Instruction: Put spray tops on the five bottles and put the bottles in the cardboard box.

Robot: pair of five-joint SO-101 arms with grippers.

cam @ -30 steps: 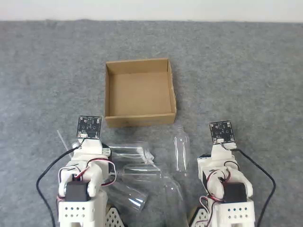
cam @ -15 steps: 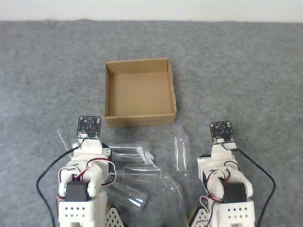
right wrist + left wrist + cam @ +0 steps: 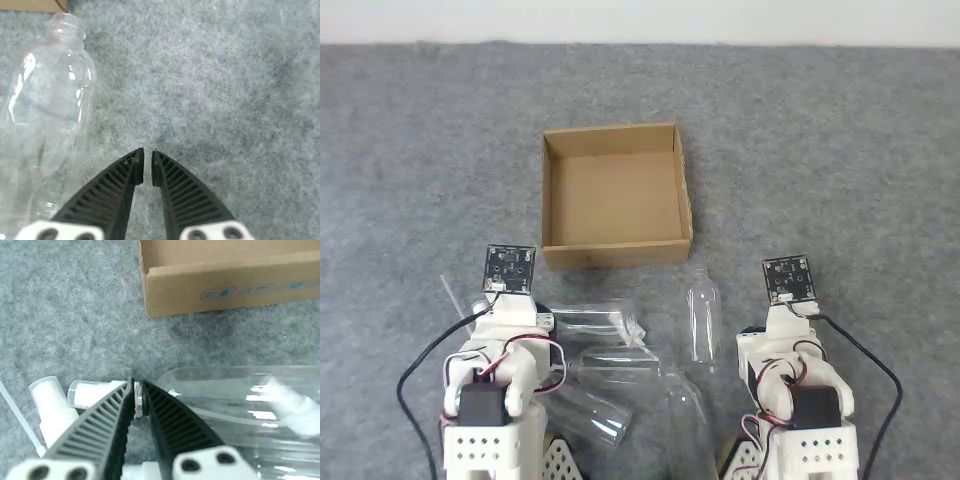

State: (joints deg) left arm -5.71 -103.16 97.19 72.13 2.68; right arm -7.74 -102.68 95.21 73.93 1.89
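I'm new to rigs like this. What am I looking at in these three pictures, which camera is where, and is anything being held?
Two small robot arms sit side by side on a grey carpeted table. The wide picture comes from a fixed camera looking down. It shows the left arm, the right arm and an open cardboard box beyond them, with no bottles in it. Clear bottles lie between the arms. One bottle lies beside the right arm, its open neck toward the box. The other two pictures come from a camera on each wrist, looking along the black fingers. The left gripper is shut above white spray tops on the carpet and holds nothing. The right gripper is also shut and holds nothing.
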